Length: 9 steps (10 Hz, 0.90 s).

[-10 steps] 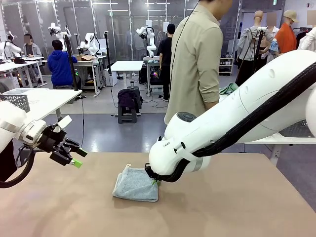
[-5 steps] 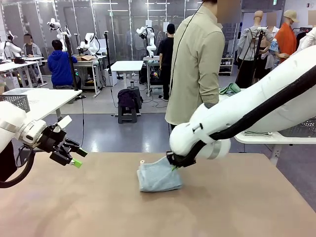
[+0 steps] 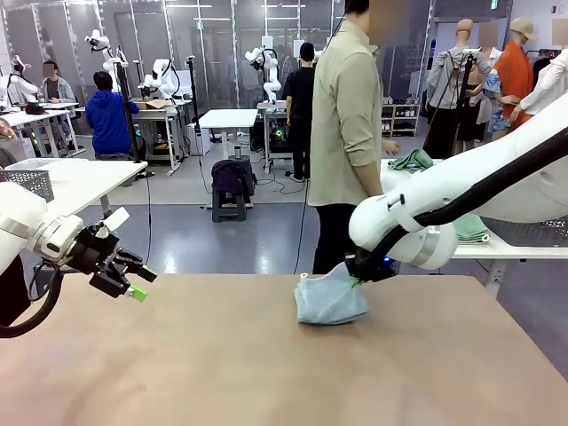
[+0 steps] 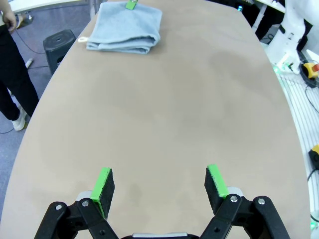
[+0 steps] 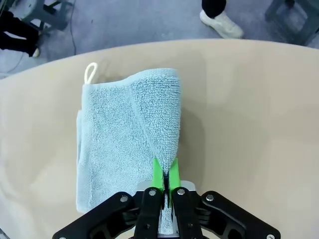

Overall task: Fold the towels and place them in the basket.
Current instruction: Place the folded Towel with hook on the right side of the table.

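A folded pale grey-blue towel (image 3: 330, 300) with a white loop at one corner hangs by its upper edge, its lower part resting on the brown table (image 3: 222, 373) right of centre. My right gripper (image 3: 355, 282) is shut on that edge; in the right wrist view the green pads (image 5: 158, 174) pinch the terry fold of the towel (image 5: 124, 134). My left gripper (image 3: 142, 282) hovers open at the far left, holding nothing; its own view has its gripper (image 4: 160, 184) well short of the towel (image 4: 124, 27). A dark mesh basket (image 3: 532, 232) partly shows behind my right arm on the white side table.
A person (image 3: 346, 133) stands at the far edge, just behind the towel. A green towel (image 3: 469, 227) lies on the white side table at the right, and another green cloth (image 3: 413, 160) lies farther back. A grey mesh bin (image 3: 31, 182) stands on a table at the left.
My right gripper has pulled the blue towel rightward across the table, from left of centre to right of centre. The left arm has stayed still. The person has turned.
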Motion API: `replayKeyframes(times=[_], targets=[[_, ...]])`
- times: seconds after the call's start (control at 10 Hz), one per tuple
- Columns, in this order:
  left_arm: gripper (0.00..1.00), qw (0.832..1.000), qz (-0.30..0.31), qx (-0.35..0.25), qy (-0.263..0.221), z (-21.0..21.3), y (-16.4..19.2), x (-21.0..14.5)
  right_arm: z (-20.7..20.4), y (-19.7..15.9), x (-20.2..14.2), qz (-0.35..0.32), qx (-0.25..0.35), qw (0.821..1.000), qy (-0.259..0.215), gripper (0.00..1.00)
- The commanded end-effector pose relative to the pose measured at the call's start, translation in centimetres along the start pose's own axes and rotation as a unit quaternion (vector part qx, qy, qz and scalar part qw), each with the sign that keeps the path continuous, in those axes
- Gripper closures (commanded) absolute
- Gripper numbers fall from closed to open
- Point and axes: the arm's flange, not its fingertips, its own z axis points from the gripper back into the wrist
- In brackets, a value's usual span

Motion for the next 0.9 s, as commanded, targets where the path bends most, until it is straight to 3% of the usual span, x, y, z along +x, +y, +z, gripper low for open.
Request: replayKeyframes(times=[0.0,0.8], targets=[[0.08,1.0,-0.001,0.001,0.002,0.0,0.1,0.1,0.8,-4.2,1.2,0.012,-0.009,1.0,0.0,0.95],[0.08,1.0,-0.001,0.001,0.002,0.0,0.1,0.1,2.4,-16.8,5.8,0.062,-0.078,0.995,-0.006,0.95]])
